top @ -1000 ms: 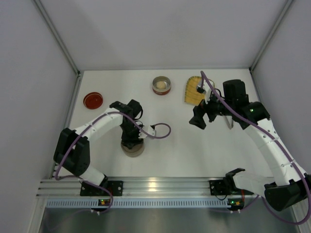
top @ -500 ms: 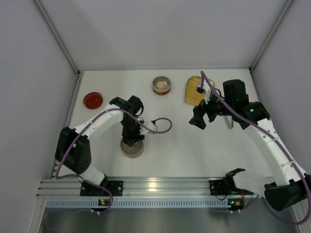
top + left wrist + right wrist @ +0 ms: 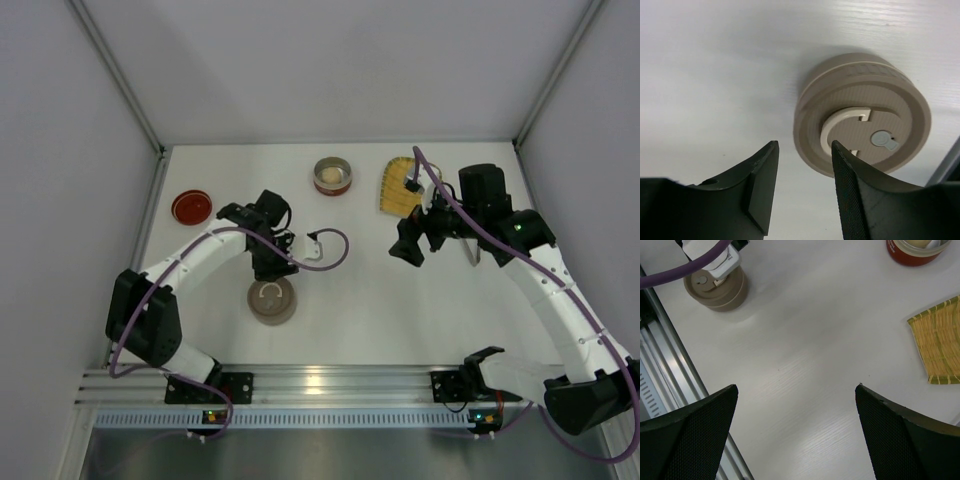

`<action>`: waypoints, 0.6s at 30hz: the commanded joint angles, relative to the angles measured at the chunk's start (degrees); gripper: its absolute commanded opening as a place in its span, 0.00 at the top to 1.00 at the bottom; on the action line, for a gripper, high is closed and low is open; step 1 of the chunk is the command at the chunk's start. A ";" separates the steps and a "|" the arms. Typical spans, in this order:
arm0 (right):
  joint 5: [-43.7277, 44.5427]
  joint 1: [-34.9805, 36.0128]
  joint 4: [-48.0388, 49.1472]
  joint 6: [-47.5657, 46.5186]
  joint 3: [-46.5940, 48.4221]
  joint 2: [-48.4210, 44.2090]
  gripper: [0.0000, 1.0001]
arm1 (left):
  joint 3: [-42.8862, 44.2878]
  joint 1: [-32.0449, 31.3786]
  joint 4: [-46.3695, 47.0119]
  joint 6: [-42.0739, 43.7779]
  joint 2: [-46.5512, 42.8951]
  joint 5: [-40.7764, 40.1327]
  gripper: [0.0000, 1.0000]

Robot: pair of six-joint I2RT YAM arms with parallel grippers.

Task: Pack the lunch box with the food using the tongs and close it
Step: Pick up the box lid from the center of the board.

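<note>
Left wrist view: the left claw (image 3: 802,145), half-open and empty, hovers just short of the lidded tin (image 3: 862,112). The right claw (image 3: 796,390) gapes wide, empty. Packing looks unfinished: the food (image 3: 330,177) sits in the red tin (image 3: 334,189), well beyond both, unlidded.

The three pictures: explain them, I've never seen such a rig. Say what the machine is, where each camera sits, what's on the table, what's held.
It is two white robot arms bolted at the near edge of a table, each ending in a two-finger gripper. The wide picture looks down from above and behind them. The other two come from wrist cameras, so the dark shapes at the bottom are the gripper's own fingers. On the table: a closed beige tin, a red lid, an open red tin with a whitish lump inside, and a yellow woven tray. The left gripper hangs open near the beige tin; the right gripper is wide open. Neither holds anything.
</note>
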 commanded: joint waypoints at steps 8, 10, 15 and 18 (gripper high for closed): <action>-0.79 -0.71 2.61 0.42 -0.33 -1.54 0.01 | 0.98 8.45 13.04 -8.63 -2.87 -0.64 0.39; -0.70 -0.71 3.05 0.42 -0.59 -1.37 0.00 | 4.66 13.81 13.92 -11.44 -0.76 -0.71 0.39; -1.40 -0.71 3.58 0.07 -0.59 -0.49 0.01 | 13.19 26.10 14.45 -16.20 11.45 -2.92 0.39; -1.76 -0.80 3.75 -0.20 -0.51 0.22 0.01 | 20.13 31.82 13.39 -15.77 18.64 -1.60 0.37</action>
